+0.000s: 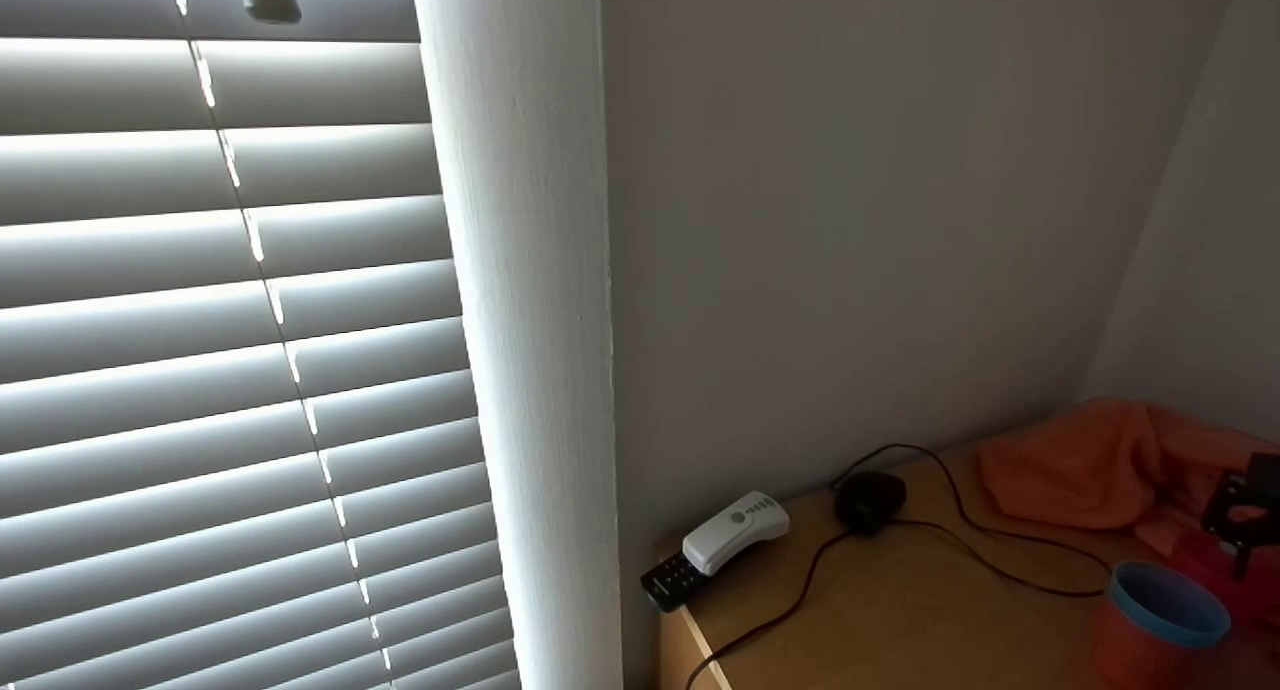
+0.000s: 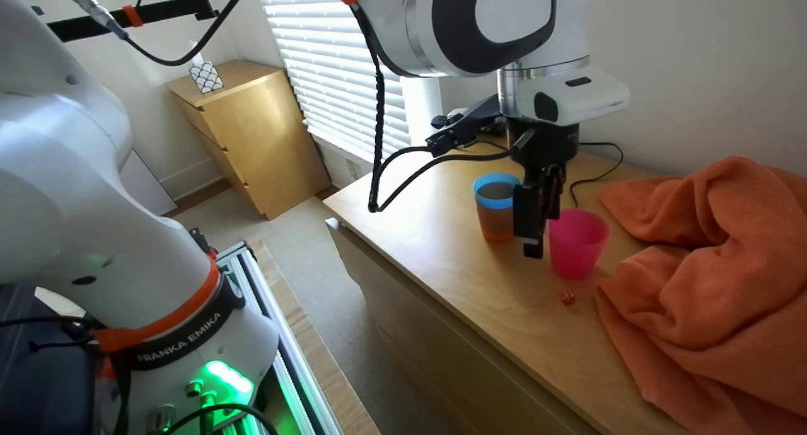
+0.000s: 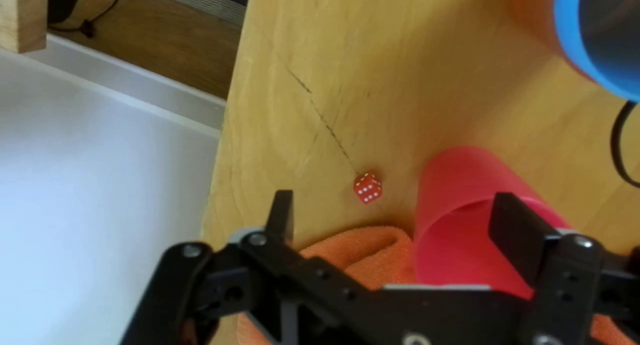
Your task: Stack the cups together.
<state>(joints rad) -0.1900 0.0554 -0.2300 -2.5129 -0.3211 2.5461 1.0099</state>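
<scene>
Separately, the pink cup (image 2: pixel 577 246) and the blue-rimmed orange cup (image 2: pixel 495 211) stand near the spread Robotiq gripper (image 3: pixel 391 205)

Both cups are upright on the wooden tabletop (image 2: pixel 429 246), mouths facing up. As seen in an exterior view, the blue-rimmed orange cup is on the left and farther back, the pink cup on the right and nearer, with a gap between the two. Whether the blue rim belongs to another cup nested inside the orange one, I cannot tell.

Carried by the white Franka arm (image 2: pixel 410 38), the gripper points downward, released, its fingers (image 3: pixel 515 235) parted wide. In the wrist view the right-hand one overlaps the mouth of the pink cup; contact between them cannot be judged.

Just beside the pink cup, on the near side, lies a red die (image 3: pixel 368 187) with white pips. An orange towel (image 2: pixel 712 277) sprawls in folds to the right of both cups.

Farther left, in an exterior view, a white remote (image 1: pixel 735 532) lies partly across a black remote (image 1: pixel 675 578), near a black device (image 1: pixel 868 502) too dark to identify. Slatted blinds (image 1: pixel 230 370) hang left of the remotes. Across the room, far and to the left in an exterior view, a patterned tissue box (image 2: pixel 206 77) stands on a wooden drawer cabinet (image 2: pixel 271 132).
</scene>
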